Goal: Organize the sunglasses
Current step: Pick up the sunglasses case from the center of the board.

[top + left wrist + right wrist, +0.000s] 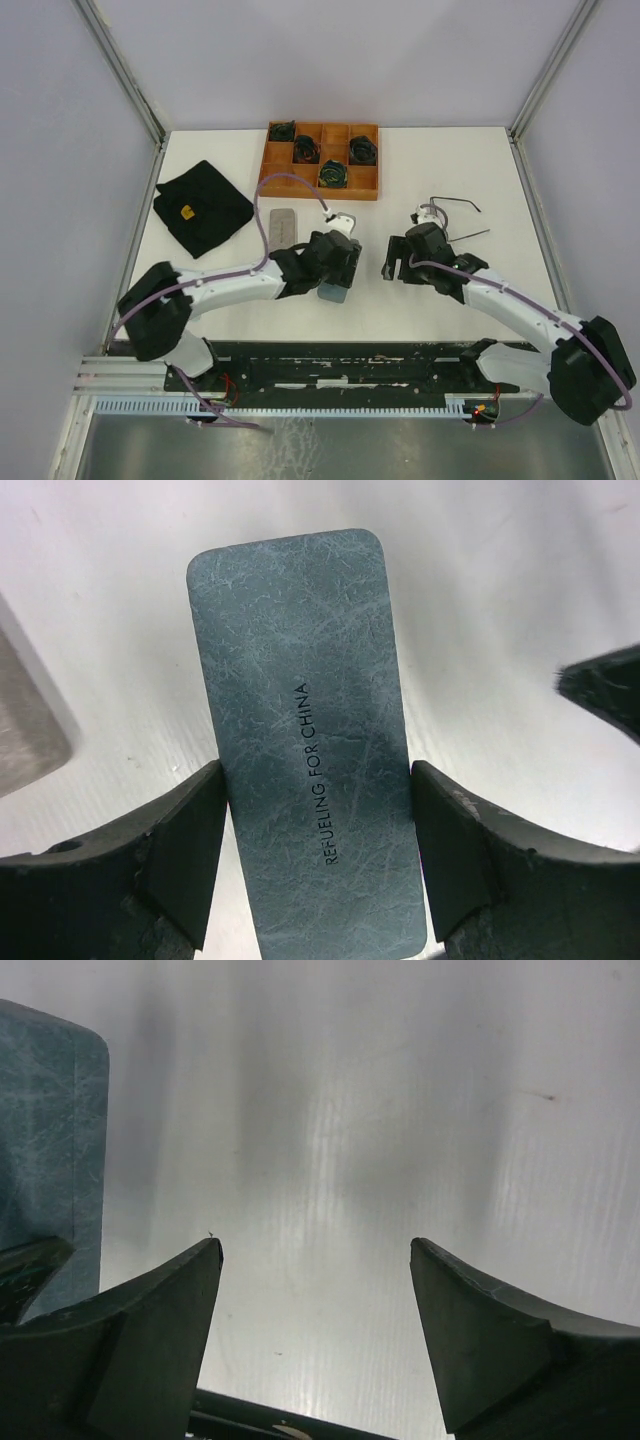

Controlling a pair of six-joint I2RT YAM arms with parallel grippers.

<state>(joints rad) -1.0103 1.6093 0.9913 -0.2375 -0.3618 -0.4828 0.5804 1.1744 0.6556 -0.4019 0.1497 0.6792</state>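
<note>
The sunglasses are thin dark wire frames lying on the white table behind my right arm, which partly hides them. A slim dark arm shows just below them. In the left wrist view a blue oblong case with printed lettering is held above the table between my left gripper's fingers. Both pads press against its long sides. From above, that gripper sits over the blue case. My right gripper stands open over bare table, just right of the blue case. From above, the right gripper is a little right of the left one.
A grey case lies left of my left gripper and shows as the grey case at the left wrist view's edge. A wooden compartment tray with dark green coils stands at the back. A black cloth lies at the left.
</note>
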